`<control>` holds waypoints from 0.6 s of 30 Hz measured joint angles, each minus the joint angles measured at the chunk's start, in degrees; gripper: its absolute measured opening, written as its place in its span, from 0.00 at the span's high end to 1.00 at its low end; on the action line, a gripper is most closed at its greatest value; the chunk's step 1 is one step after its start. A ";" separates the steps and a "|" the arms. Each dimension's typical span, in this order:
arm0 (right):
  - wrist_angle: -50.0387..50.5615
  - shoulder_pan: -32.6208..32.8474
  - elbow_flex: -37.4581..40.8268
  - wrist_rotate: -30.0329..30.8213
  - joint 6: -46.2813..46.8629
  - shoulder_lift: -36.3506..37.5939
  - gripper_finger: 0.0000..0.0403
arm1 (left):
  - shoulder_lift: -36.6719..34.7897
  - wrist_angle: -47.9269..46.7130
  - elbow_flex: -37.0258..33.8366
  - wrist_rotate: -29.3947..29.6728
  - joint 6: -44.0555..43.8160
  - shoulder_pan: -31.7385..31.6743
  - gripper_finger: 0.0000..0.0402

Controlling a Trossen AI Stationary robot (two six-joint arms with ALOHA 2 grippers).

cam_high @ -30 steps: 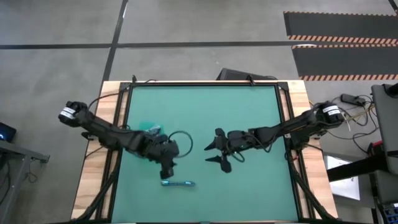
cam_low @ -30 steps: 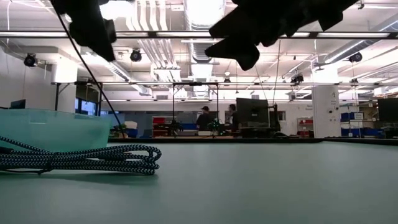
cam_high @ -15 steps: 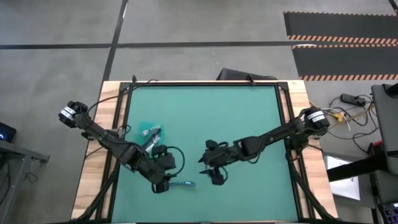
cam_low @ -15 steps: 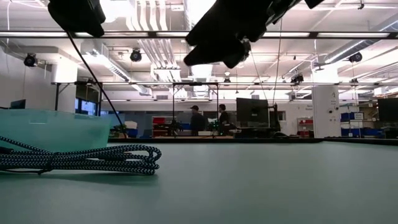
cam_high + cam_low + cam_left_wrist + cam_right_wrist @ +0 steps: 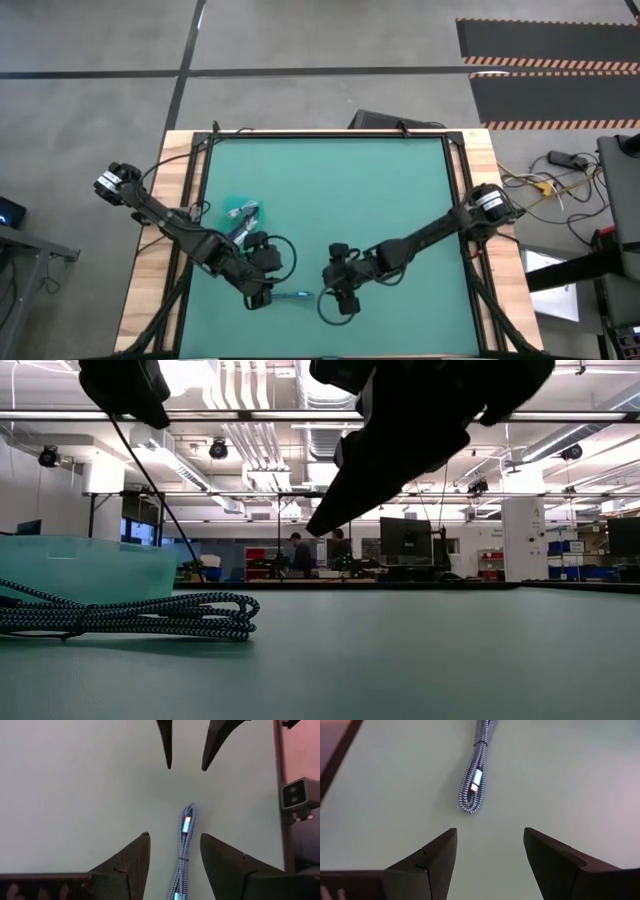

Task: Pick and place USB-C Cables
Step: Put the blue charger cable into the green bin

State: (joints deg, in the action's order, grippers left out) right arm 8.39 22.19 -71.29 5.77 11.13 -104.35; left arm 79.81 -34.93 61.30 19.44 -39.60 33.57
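Teal-blue cable bundle (image 5: 183, 851) looks light, floppy (braided); grip mid-bundle near tie. Left hand (image 5: 172, 852) straddles it, wide; right hand (image 5: 490, 847) wide, nearby.

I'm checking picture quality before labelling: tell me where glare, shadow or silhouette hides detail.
Low view: ceiling lights backlight the right gripper, leaving a featureless silhouette; the braided cable stays clear. Left wrist view: a pink cast tints the table edge. Right wrist view: even light, the cable's metal plug glints. High view: soft, shadowless light.
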 joint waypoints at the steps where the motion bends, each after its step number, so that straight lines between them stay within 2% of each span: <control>1: -0.03 0.22 0.00 0.66 -0.16 -0.15 0.45 | 0.13 0.17 -0.38 0.00 0.36 0.01 0.61; 11: -0.08 0.56 -0.22 1.96 -1.29 -0.25 0.45 | 6.51 13.22 -8.56 -1.77 9.51 0.65 0.61; 18: -0.14 0.56 -0.20 1.96 -1.26 -0.23 0.45 | 13.56 14.23 -10.19 -5.51 10.52 1.13 0.61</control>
State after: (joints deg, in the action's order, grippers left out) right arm 8.26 22.74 -71.49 7.73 9.87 -104.57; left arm 93.37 -20.70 51.10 13.93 -29.08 34.71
